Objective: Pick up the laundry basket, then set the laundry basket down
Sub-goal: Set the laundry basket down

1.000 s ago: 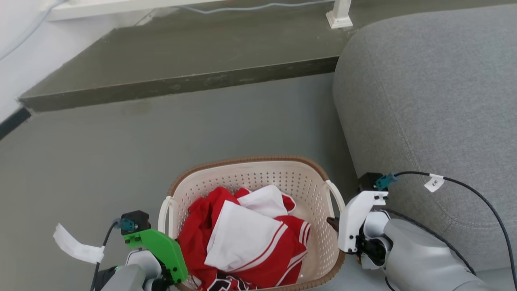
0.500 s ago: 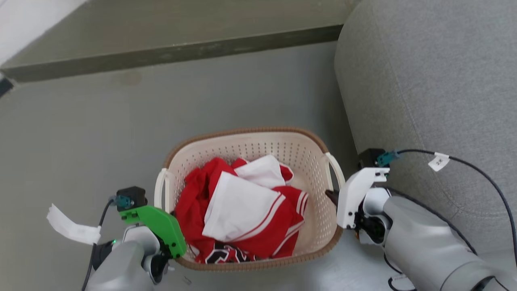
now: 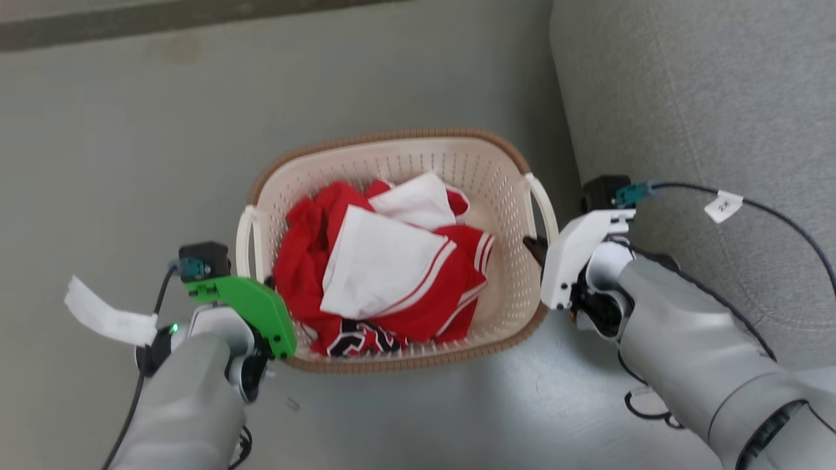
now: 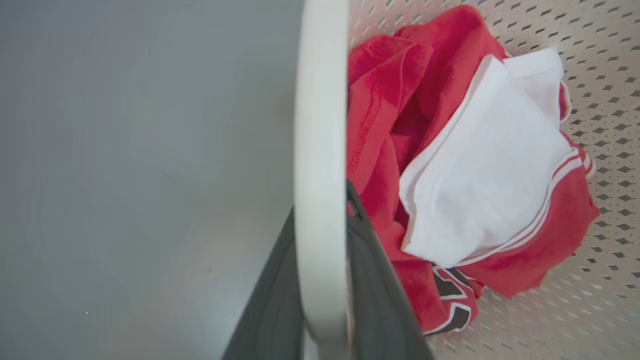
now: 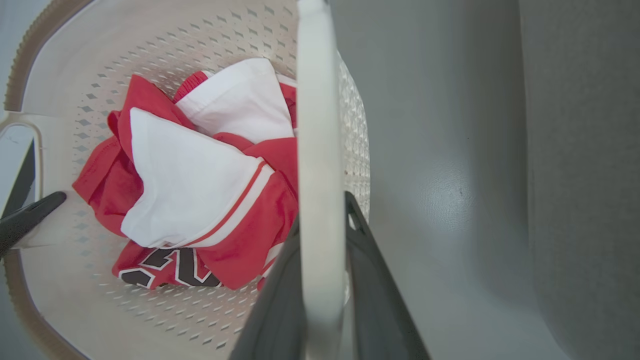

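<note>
Nearest the robot, the left claw (image 4: 322, 210) is clenched on the left handle (image 3: 243, 241), one dark finger on each side of the white bar. The right claw (image 5: 322, 210) grips the right handle (image 3: 542, 202) the same way. In the head view they sit at 9 and 3 o'clock of the laundry basket (image 3: 392, 134).

Over the last second the whole head picture has slid. The basket has gone from the bottom edge to the middle, and the step (image 3: 130, 26) has shrunk to a strip at 12 o'clock. That is the camera tipping down, and the held basket moving too. A faint mark on the floor (image 3: 179, 49) has shifted upward by as much as the basket. Both claws hold the same spots on the handles as before. I judge the grip is made and the lift over, with the basket now on its way down. Whether the base has met the floor again cannot be told.

The basket is cream-white perforated plastic, a rounded rectangle with a brown woven-look rim, and it sits level. Inside lie crumpled red and white clothes (image 3: 385, 274) with black lettering at the near end, well below the rim. Just beside it, from 1 to 4 o'clock, stands a grey sofa (image 3: 705, 98). The lowering should keep the right arm off that sofa.
</note>
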